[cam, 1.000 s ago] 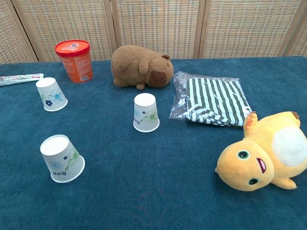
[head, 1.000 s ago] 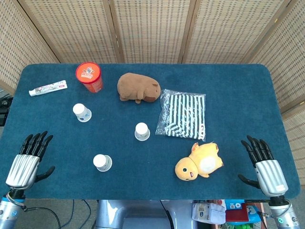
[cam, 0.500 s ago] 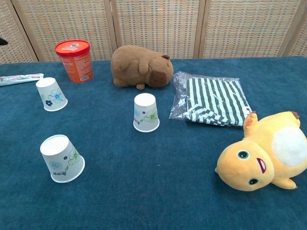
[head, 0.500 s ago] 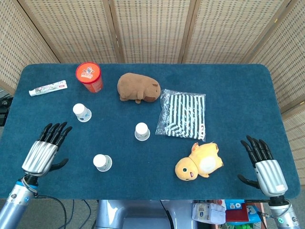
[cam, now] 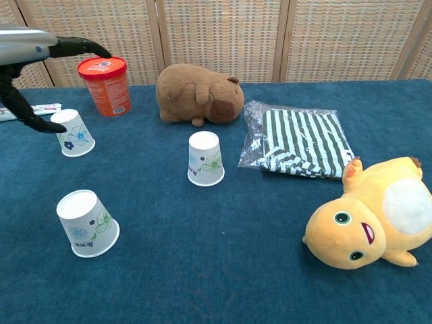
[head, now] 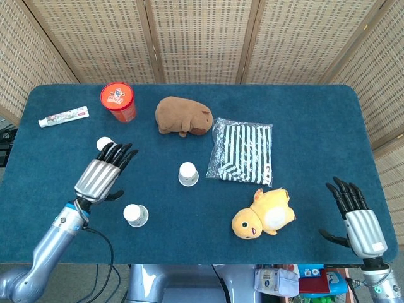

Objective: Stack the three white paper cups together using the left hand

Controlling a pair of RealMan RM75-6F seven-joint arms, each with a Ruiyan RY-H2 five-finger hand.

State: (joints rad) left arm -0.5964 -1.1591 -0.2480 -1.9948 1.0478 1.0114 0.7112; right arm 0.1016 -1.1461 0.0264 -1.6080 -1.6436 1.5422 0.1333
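My left hand, fingers spread and empty, hovers just near-side of the far cup. The near cup and middle cup stand inverted, well apart.

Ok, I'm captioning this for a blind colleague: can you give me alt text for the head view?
The left hand, fingers spread, hovers over the far-left white paper cup on a blue table; two more cups stand upside down nearby. The right hand hovers open at the near-right edge.
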